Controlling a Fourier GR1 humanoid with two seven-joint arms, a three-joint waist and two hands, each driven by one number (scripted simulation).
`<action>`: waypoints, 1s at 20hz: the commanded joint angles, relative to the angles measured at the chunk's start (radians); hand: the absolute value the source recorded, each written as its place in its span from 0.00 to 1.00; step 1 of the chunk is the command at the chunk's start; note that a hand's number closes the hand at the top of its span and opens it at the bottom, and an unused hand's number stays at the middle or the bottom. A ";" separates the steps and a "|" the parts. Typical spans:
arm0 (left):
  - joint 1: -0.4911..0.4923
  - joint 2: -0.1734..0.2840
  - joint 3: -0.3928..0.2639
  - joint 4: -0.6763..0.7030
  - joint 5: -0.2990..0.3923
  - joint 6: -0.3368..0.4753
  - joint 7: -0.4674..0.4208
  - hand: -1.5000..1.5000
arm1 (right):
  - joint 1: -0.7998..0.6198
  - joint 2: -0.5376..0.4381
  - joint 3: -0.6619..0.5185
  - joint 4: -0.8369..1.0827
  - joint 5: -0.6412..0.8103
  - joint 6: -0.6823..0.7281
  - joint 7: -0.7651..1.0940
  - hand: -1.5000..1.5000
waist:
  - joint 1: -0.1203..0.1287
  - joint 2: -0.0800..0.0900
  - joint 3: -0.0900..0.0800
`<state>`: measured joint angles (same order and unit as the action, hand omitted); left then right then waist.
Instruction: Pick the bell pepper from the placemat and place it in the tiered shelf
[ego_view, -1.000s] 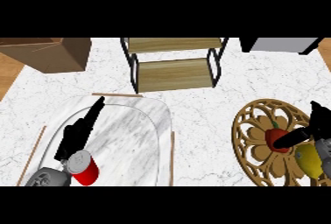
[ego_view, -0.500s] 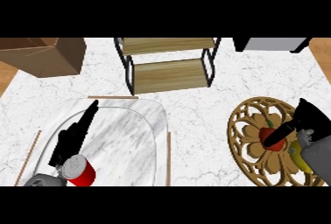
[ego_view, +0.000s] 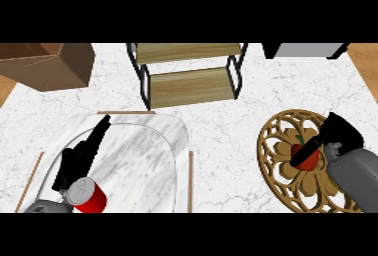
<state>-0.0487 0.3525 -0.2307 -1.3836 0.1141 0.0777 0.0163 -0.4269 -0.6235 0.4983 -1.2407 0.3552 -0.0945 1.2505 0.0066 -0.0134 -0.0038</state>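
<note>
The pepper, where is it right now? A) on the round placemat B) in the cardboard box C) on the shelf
A: the red pepper sits on the round wooden placemat, with the right hand around it; the shelf stands apart, behind it.

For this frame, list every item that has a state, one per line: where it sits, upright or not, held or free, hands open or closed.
Bell pepper: red, on the placemat, right hand's fingers curled around it.
Placemat: flat on the counter, at the right.
Tiered shelf: upright, both shelves bare.
Right hand: shut on the bell pepper.
Left hand: open, fingers straight, holding nothing.
Cardboard box: open, top left.
</note>
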 joint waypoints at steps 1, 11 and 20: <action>0.001 -0.014 -0.006 0.002 -0.002 0.006 0.047 0.50 | -0.011 0.064 0.020 0.041 0.074 0.010 0.237 0.00 | -0.006 0.010 0.001; 0.014 -0.016 0.016 -0.007 -0.006 -0.004 0.035 0.50 | 0.027 0.122 -0.033 0.105 0.106 0.005 0.185 1.00 | -0.005 0.013 0.003; -0.018 -0.050 0.023 0.079 -0.038 -0.027 -0.010 0.50 | -0.007 0.194 -0.053 0.171 0.221 0.005 0.068 1.00 | -0.006 0.016 0.003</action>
<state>-0.0372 0.3279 -0.2058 -1.3879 0.0825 0.0645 0.0136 -0.4217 -0.5020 0.4153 -1.1248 0.5032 -0.0588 1.1596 0.0041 -0.0189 -0.0097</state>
